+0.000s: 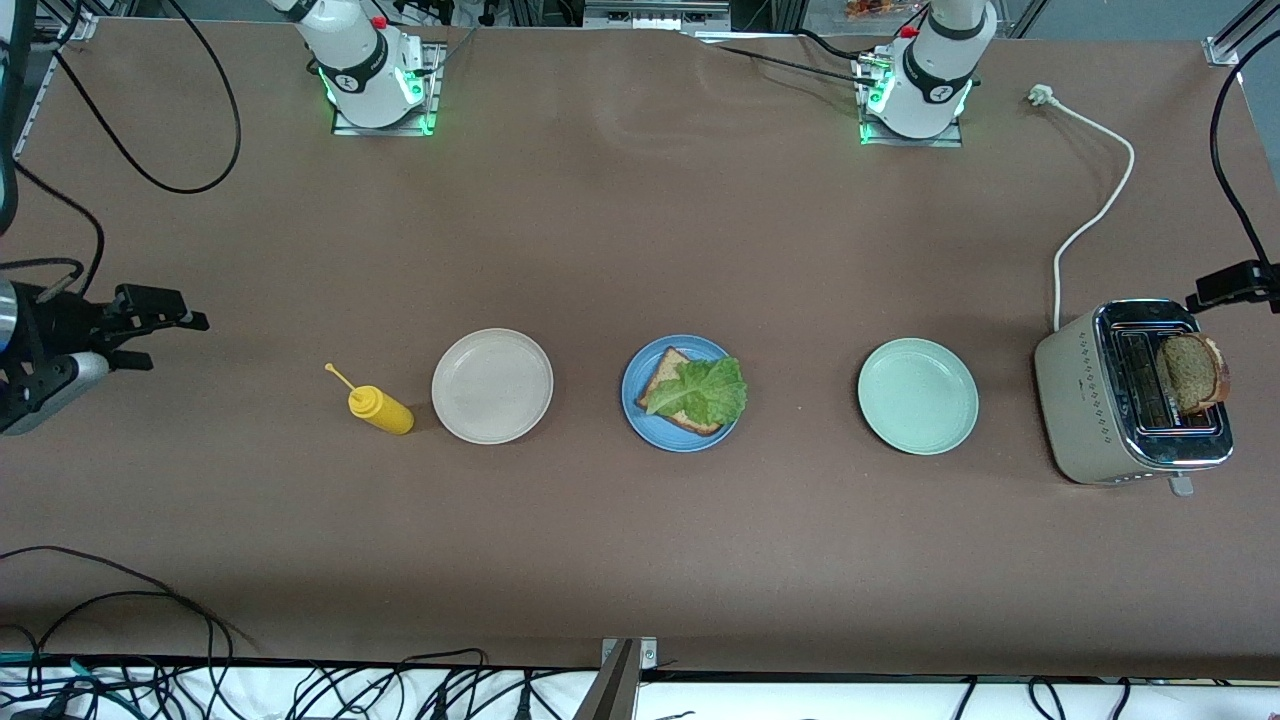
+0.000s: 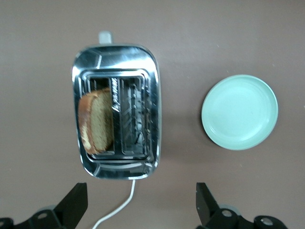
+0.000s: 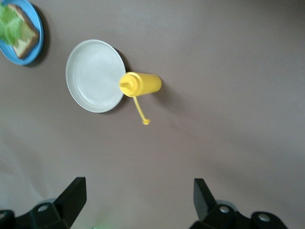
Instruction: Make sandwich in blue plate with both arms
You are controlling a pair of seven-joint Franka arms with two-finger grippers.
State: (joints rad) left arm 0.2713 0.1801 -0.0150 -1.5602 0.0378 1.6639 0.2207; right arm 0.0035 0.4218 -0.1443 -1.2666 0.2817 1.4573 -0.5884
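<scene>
surface: brown tabletop [image 1: 640, 230] | on it: yellow bottle [image 1: 381, 409], cream plate [image 1: 492, 385], blue plate [image 1: 637, 402], mint plate [image 1: 918, 395], toaster [image 1: 1090, 410], white cord [image 1: 1090, 215]

The lettuce leaf [image 1: 699, 391] hides most of the bread slice [image 1: 672, 385] beneath it on the blue plate [image 1: 640, 412], the toaster [image 1: 1080, 410] slot conceals the lower part of the second slice [image 1: 1190, 372], and the front view's edges crop both arms.
</scene>
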